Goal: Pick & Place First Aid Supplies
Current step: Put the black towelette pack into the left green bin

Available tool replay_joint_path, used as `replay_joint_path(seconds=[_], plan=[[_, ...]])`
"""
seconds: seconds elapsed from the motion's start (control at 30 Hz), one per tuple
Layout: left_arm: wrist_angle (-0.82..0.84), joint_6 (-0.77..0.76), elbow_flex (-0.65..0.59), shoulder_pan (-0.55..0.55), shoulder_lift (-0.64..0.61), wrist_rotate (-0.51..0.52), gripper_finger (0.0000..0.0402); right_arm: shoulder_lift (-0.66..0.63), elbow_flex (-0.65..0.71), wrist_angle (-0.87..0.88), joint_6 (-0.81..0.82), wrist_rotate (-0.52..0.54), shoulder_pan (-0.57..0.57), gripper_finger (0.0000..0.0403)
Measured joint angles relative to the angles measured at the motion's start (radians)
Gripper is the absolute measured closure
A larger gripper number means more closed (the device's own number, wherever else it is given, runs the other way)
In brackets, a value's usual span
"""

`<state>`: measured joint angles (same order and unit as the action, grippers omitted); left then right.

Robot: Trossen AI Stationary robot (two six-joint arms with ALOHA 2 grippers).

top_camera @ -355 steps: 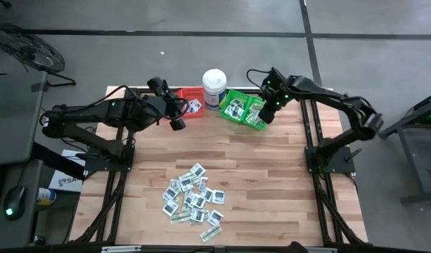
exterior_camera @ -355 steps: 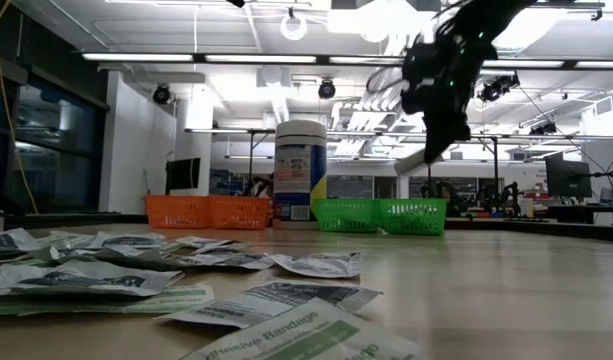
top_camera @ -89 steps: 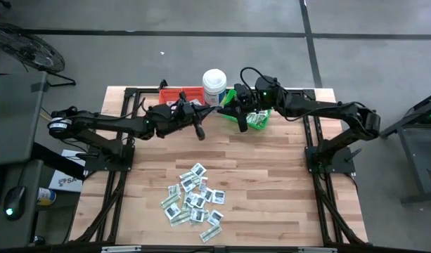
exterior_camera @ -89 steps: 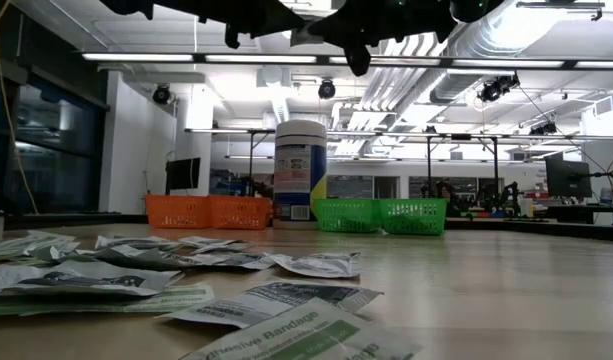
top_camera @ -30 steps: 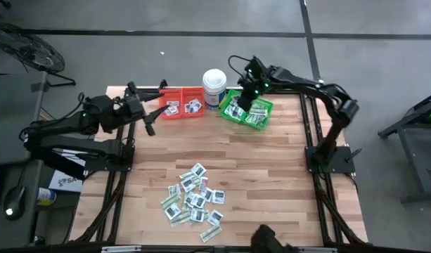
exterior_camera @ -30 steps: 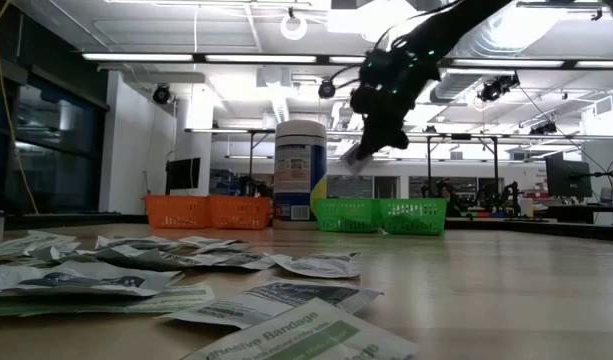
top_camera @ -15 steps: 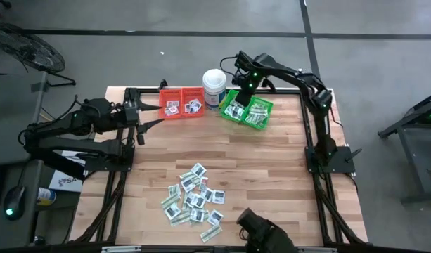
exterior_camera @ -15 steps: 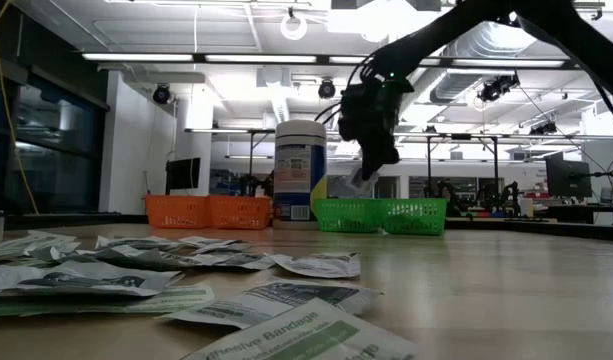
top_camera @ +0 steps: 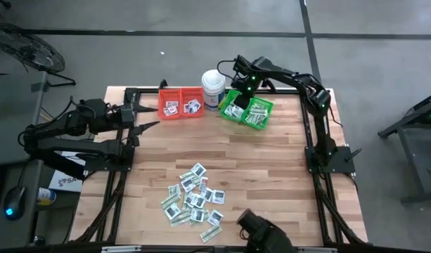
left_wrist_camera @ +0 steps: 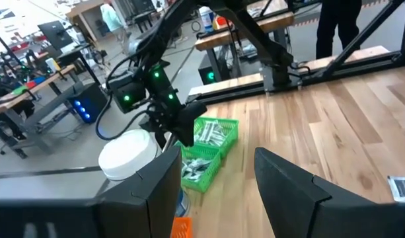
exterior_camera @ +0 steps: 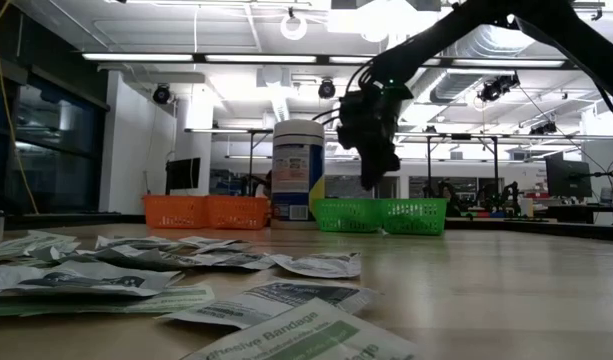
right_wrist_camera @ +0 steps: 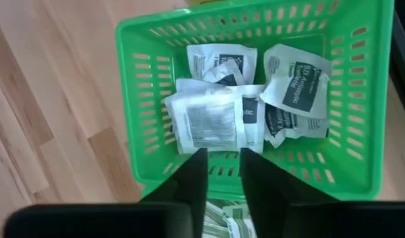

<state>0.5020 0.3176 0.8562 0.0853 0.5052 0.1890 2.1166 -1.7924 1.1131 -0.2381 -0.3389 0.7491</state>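
On the wooden table (top_camera: pixel 271 161) your right gripper (top_camera: pixel 241 92) is hanging over the green plastic basket (right_wrist_camera: pixel 139 119), jaws slightly apart; a square white packet (right_wrist_camera: pixel 205 122) that it was holding a second ago is lying below them among other packets. Your left gripper (top_camera: pixel 146 117), jaws apart, is waiting at the table's left edge.

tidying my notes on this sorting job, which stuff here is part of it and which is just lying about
Part of the job:
- loose packets piled on the table
- packets in the green bin
- right hand above the green bin
- red bin
- left hand, waiting at the table's left edge

Lying about:
- white tub
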Motion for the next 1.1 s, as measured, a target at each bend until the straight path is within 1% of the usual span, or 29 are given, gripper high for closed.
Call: replay_joint_path(seconds=[0.13,0.27,0.57,0.67,0.83,0.97,1.1], plan=[[-0.001,-0.009,0.000,0.000,0.001,0.001,0.0216,-0.005,0.000,0.007,0.001,0.000,0.014,0.0282],[-0.005,-0.037,0.000,0.000,0.003,0.020,0.0216,-0.046,0.000,0.007,-0.020,0.013,0.032,0.0264],[-0.001,-0.069,0.000,0.000,0.077,0.021,0.0216,-0.181,-0.001,0.036,-0.026,0.041,0.060,0.0261],[0.007,-0.084,0.000,0.000,0.100,-0.005,0.0216,-0.234,-0.001,0.070,-0.026,0.072,0.060,0.0263],[0.054,-0.123,0.000,0.000,0.136,-0.074,0.0216,-0.344,0.007,0.101,0.001,0.076,0.048,0.0268],[0.087,-0.144,0.000,-0.001,0.157,-0.127,0.0216,-0.460,0.084,0.063,0.002,0.073,0.023,0.0270],[0.084,-0.160,0.000,-0.001,0.169,-0.156,0.0216,-0.616,0.252,-0.063,0.044,0.072,-0.014,0.0270]])
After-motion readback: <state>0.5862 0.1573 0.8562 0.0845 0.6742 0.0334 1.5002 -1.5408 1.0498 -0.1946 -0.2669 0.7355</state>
